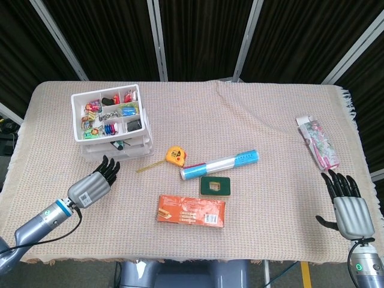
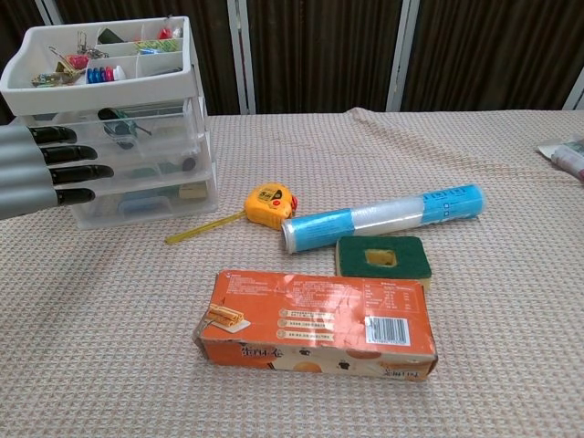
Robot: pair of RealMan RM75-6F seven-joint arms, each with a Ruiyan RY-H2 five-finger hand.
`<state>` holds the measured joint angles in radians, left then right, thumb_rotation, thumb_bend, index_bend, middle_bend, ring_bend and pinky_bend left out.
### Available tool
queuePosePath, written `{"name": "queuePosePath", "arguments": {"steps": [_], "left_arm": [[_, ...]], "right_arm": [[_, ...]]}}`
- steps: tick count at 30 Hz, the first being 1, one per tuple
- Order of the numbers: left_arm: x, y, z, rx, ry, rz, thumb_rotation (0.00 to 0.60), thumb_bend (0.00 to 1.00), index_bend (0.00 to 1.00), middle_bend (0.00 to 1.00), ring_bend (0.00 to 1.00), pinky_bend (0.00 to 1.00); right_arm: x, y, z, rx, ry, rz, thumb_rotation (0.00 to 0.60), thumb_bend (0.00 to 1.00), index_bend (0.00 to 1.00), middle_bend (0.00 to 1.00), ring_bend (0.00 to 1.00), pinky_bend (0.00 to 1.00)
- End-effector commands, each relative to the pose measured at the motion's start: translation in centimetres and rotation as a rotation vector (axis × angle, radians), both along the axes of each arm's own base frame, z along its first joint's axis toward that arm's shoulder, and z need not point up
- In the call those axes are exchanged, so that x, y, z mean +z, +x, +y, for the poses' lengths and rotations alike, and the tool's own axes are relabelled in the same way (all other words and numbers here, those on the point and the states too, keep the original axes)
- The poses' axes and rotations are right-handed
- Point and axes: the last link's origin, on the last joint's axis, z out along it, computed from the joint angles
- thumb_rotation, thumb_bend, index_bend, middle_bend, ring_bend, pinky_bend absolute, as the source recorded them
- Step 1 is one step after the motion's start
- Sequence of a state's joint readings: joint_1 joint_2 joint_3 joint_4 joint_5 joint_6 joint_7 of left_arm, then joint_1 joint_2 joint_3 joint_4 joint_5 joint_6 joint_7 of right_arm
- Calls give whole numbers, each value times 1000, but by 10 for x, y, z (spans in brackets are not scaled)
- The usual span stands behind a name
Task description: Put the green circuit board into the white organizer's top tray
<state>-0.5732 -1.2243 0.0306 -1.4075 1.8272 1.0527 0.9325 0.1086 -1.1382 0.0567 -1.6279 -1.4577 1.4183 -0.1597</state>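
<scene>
The white organizer [image 1: 77, 105] stands at the table's left, its open top compartments full of small parts. The small green circuit board [image 1: 119, 144] lies in the clear upper drawer just under that top, which sticks out only slightly. In the chest view the board [image 2: 119, 120] shows through the drawer's clear front. My left hand [image 1: 92, 184] reaches toward the organizer with straight fingers [image 2: 64, 155] at the drawer fronts, holding nothing. My right hand [image 1: 348, 206] hovers at the front right edge, fingers spread and empty.
A yellow tape measure [image 1: 174, 155] with its tape pulled out, a blue and clear tube [image 1: 219, 165], a green pad with a yellow centre [image 1: 215, 186] and an orange box [image 1: 192, 210] lie mid-table. A printed packet [image 1: 318, 143] lies at the far right.
</scene>
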Motion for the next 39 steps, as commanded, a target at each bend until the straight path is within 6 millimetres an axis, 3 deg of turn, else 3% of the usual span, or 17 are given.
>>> {"name": "queuePosePath", "arguments": {"steps": [1, 18, 25, 29, 31, 33, 36, 39], "left_arm": [[0, -1, 3, 18, 12, -15, 600, 1000, 305, 146, 161, 211], [6, -14, 25, 123, 107, -30, 600, 1000, 291, 146, 161, 210], [5, -8, 15, 95, 79, -68, 600, 1000, 275, 146, 161, 210], [11, -1, -2, 89, 55, -152, 600, 997, 271, 141, 155, 209], [18, 4, -16, 104, 42, -238, 600, 912, 267, 131, 147, 207], [26, 7, -29, 131, 36, -343, 600, 631, 249, 109, 130, 205], [38, 11, -46, 169, 53, -521, 600, 324, 208, 32, 65, 158], [49, 10, -61, 245, 86, -729, 600, 223, 172, 0, 8, 111]], "right_arm": [[0, 0, 0, 0, 1, -1, 600, 0, 53, 0, 0, 0], [0, 0, 0, 0, 4, -2, 600, 0, 53, 0, 0, 0], [0, 0, 0, -4, 7, 0, 600, 0, 53, 0, 0, 0], [0, 0, 0, -5, 4, 1, 600, 0, 53, 0, 0, 0], [1, 0, 0, -5, 3, 1, 600, 0, 53, 0, 0, 0], [1, 0, 0, -3, 1, 1, 600, 0, 53, 0, 0, 0], [0, 0, 1, -2, 0, 2, 600, 0, 53, 0, 0, 0], [0, 0, 0, 0, -3, 1, 600, 0, 53, 0, 0, 0]]}}
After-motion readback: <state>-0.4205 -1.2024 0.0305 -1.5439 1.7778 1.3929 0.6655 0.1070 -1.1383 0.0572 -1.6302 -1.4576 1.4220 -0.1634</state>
